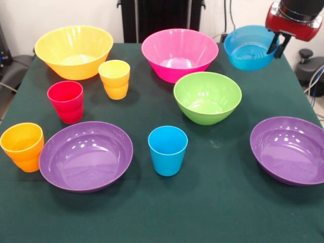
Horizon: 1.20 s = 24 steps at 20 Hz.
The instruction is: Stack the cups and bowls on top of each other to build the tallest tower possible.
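Nearest the camera, the blue cup is standing upright beside a wide purple bowl on the green table. A second purple bowl is sitting at the near right. I am counting four cups: blue, orange at the near left, red, and yellow farther back. I am counting six bowls: two purple, a lime green bowl in the middle, a pink bowl and an orange-yellow bowl at the far side, and a small blue bowl at the far right. The end effector is touching that blue bowl's rim, seemingly pinching it, though I cannot tell for sure. No tower is standing yet. Everything is looking light, stiff and slippery, so gripping a rim is probably working best.
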Each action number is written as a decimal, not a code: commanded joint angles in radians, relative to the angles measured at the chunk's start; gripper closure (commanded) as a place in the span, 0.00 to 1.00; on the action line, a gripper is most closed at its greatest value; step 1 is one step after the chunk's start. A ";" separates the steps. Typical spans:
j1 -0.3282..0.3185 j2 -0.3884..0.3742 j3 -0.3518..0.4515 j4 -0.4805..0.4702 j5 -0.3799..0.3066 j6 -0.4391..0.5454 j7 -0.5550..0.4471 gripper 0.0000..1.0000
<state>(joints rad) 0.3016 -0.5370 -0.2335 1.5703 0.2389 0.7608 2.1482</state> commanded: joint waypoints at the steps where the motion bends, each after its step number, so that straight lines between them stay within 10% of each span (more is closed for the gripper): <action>1: -0.019 0.084 0.019 -0.157 -0.047 0.132 0.131 1.00; 24: -0.099 0.248 -0.044 -0.397 -0.133 0.174 0.016 1.00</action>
<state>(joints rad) 0.2152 -0.3351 -0.3180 1.2462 0.1868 0.8268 2.1482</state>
